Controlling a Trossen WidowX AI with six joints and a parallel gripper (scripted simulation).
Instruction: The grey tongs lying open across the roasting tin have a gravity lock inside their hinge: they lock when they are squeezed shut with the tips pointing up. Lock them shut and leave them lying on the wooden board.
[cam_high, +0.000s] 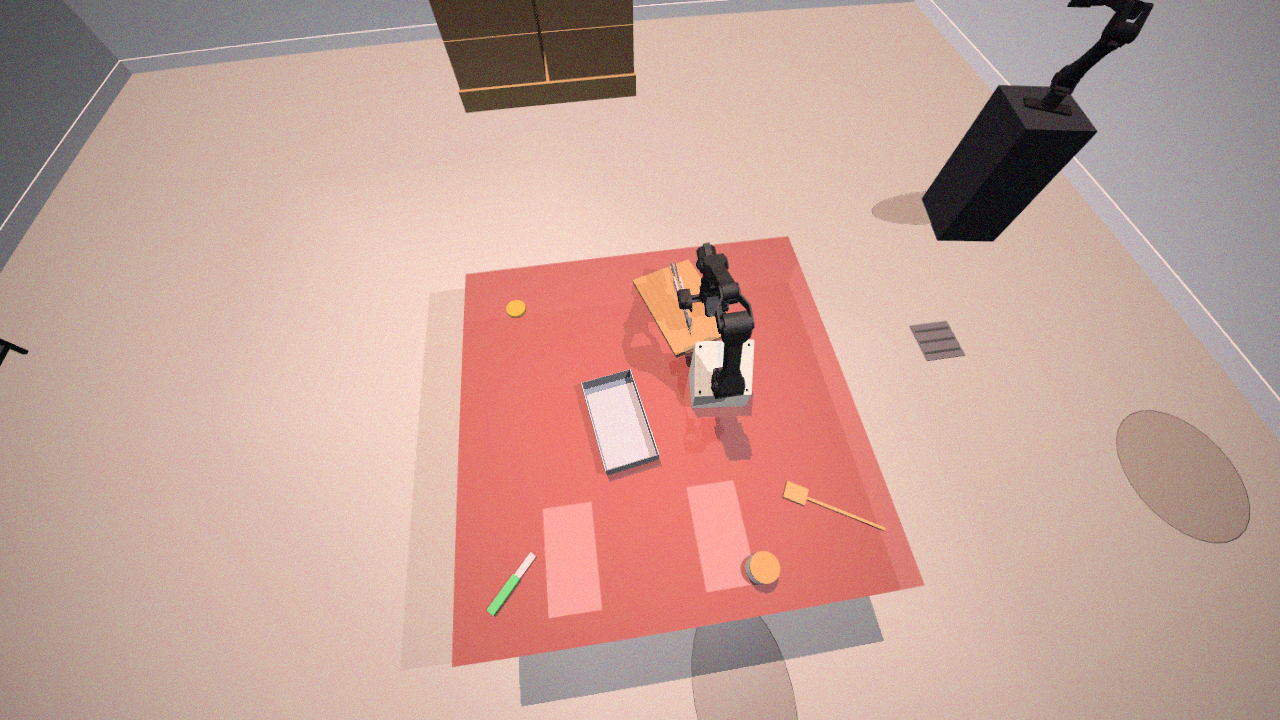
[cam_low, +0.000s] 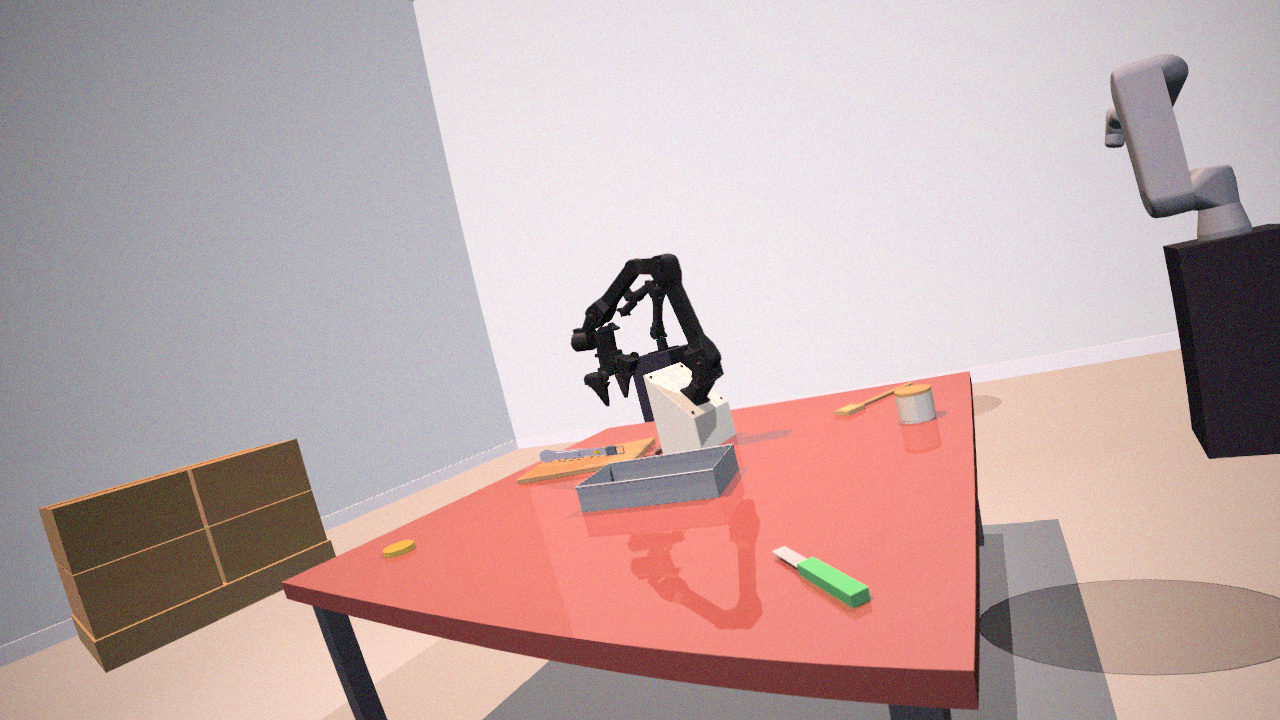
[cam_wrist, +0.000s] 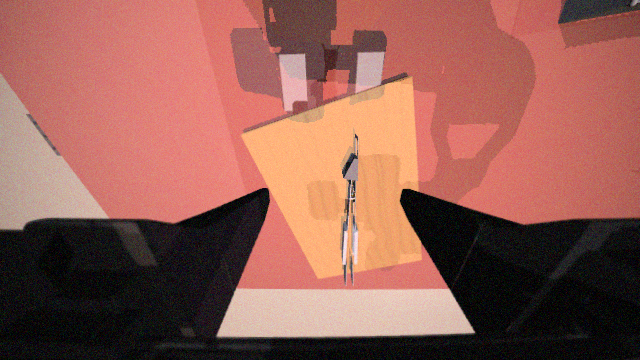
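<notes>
The grey tongs lie on the wooden board. Their two arms lie close together with a narrow gap, and the tips reach slightly past the board's edge in the wrist view. Whether the lock inside the hinge is engaged cannot be seen. My gripper is wide open and empty, pointing down above the board and apart from the tongs. The roasting tin is empty and stands apart from the board.
My arm's pale base block stands beside the board. A spatula, a lidded jar, a green-handled knife and a yellow disc are on the red table.
</notes>
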